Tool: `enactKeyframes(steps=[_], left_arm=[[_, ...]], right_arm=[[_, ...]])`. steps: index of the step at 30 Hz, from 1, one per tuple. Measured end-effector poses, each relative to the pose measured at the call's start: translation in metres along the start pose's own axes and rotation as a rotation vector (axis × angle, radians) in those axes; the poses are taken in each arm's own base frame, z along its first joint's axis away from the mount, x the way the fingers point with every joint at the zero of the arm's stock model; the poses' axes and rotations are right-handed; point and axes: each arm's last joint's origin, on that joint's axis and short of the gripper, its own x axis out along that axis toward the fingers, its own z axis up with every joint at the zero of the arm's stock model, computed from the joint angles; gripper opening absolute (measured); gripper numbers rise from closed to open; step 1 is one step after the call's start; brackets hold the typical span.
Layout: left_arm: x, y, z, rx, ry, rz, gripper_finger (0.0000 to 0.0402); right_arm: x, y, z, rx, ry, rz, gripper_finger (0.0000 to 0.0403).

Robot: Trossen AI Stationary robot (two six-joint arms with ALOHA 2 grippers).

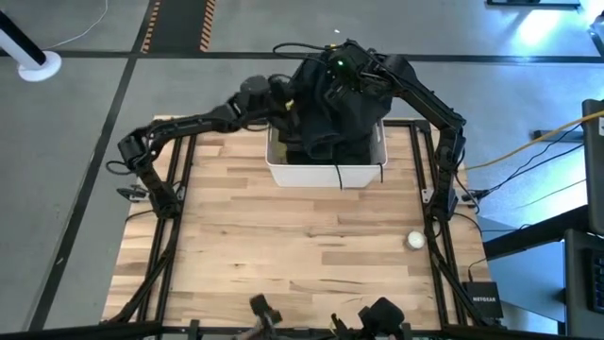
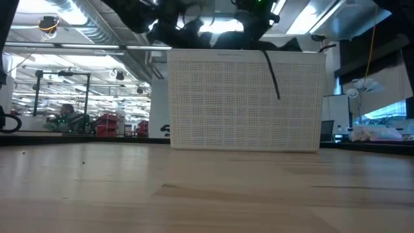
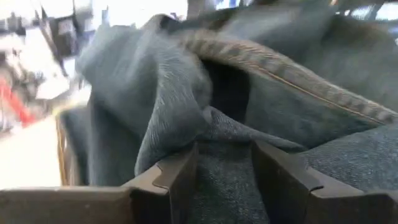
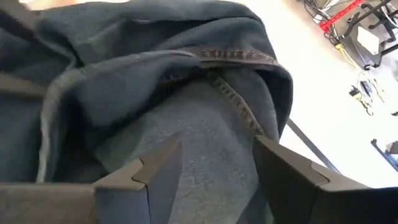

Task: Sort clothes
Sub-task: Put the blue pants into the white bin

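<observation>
Both grippers, left and right, are over the white bin at the table's far edge, fingers spread around the dark garment heaped there. Looks soft, bulky, floppy; I'd pinch a stitched seam fold.

Garment: dark charcoal garment, heavy fabric, bunched w/ deep folds; fills most of frame.
Seam: stitched seam running across garment's upper fold, then angling down twd the fingers.
Right gripper: right gripper, two dark fingers spread apart, garment fabric between them and just beyond tips; contact w/ cloth can't be told.
Bkgd: pale floor past garment's edge; red frame and cables on it, well apart from garment.
</observation>
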Motion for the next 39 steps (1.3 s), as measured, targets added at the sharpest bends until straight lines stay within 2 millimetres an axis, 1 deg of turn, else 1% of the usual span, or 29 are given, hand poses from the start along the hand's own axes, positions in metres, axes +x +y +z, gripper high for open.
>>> enactKeyframes(steps=[3,5,6,8,11,14,16,18,22,26,28,32,37,39], left_arm=[[-0.001,0.014,-0.018,-0.012,0.142,0.008,0.0153],[0.002,0.014,-0.035,0.012,0.227,-0.010,0.0153],[0.002,0.012,-0.043,0.031,0.273,-0.022,0.0153],[0.005,0.005,-0.053,0.066,0.320,-0.050,0.0153],[0.005,-0.012,-0.060,0.106,0.355,-0.108,0.0153],[-0.003,-0.030,-0.055,0.145,0.372,-0.166,0.0153],[-0.010,-0.038,-0.047,0.176,0.364,-0.189,0.0153],[-0.024,-0.042,-0.032,0.207,0.328,-0.190,0.0153],[-0.060,-0.039,0.010,0.252,0.191,-0.137,0.0153],[-0.099,-0.031,0.039,0.263,0.101,-0.096,0.0153],[-0.116,-0.027,0.049,0.240,0.051,-0.075,0.0153],[-0.137,-0.023,0.047,0.209,0.024,-0.055,0.0153],[-0.142,-0.024,0.027,0.150,0.044,-0.048,0.0153],[-0.142,-0.025,0.019,0.135,0.046,-0.048,0.0153]], right_arm=[[0.000,0.001,0.000,-0.006,-0.002,0.043,0.0213],[0.000,0.003,0.001,-0.005,-0.007,0.096,0.0213],[0.000,0.003,0.001,-0.007,-0.012,0.121,0.0213],[0.003,0.006,0.003,-0.015,-0.023,0.159,0.0213],[0.017,0.012,0.005,-0.030,0.000,0.180,0.0213],[0.041,0.018,0.005,-0.040,0.052,0.172,0.0213],[0.060,0.025,0.004,-0.049,0.090,0.170,0.0213],[0.080,0.033,0.002,-0.059,0.139,0.168,0.0213],[0.113,0.052,-0.004,-0.087,0.218,0.215,0.0213],[0.138,0.069,-0.009,-0.086,0.270,0.256,0.0213],[0.149,0.078,-0.013,-0.093,0.292,0.260,0.0213],[0.170,0.098,-0.018,-0.112,0.318,0.262,0.0213],[0.188,0.123,-0.024,-0.128,0.324,0.279,0.0213],[0.190,0.130,-0.027,-0.140,0.331,0.285,0.0213]])
